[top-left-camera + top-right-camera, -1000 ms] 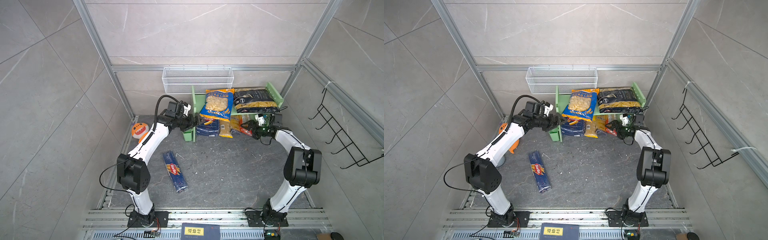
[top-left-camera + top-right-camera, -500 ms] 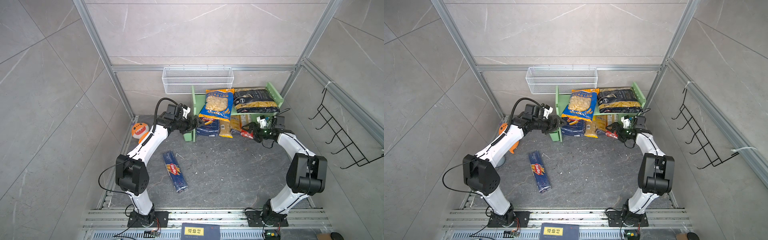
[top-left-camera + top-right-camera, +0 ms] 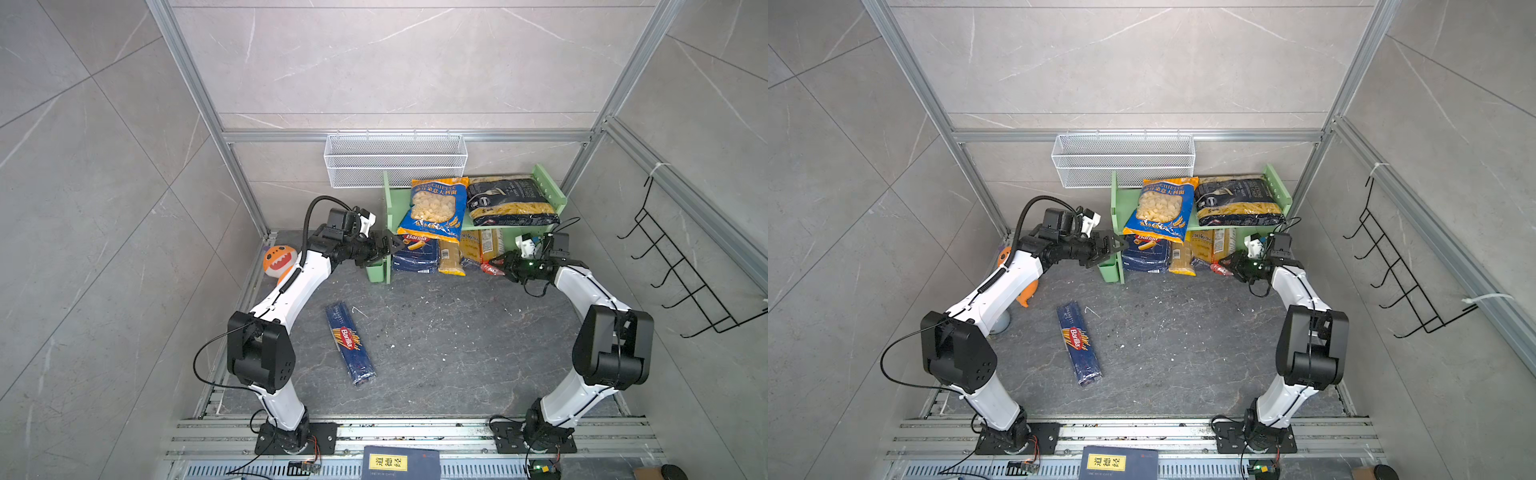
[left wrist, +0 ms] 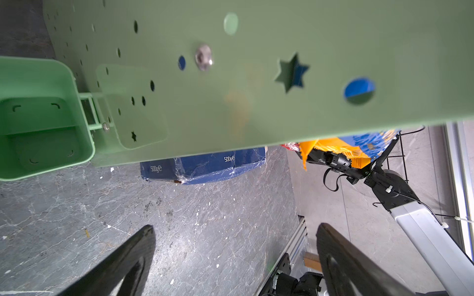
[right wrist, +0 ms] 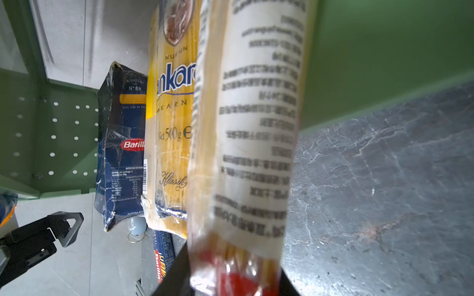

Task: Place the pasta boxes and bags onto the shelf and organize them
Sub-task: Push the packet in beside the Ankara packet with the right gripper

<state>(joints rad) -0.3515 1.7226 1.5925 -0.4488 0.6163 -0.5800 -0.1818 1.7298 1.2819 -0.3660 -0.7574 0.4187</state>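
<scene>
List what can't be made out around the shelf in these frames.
- Red spaghetti pack: label print blurred, too close in the right wrist view.
- Shelf, lower tier's rear: hidden by its top board in both top views.
- Plush toy: mostly behind the left arm in a top view.
- Book: cut by the bottom edge in both top views.

I found shelf (image 3: 550, 187) lower tier crowded: rigatoni box (image 3: 415, 259), yellow packs (image 3: 471, 251) filled left and middle, room only at right end. Orecchiette bag (image 3: 434, 210), penne bag (image 3: 511, 203) covered upper tier. Floor centre was open; spaghetti pack (image 3: 351, 343) lay left of middle. Green cup (image 3: 376, 272) blocked shelf's left flank.
</scene>
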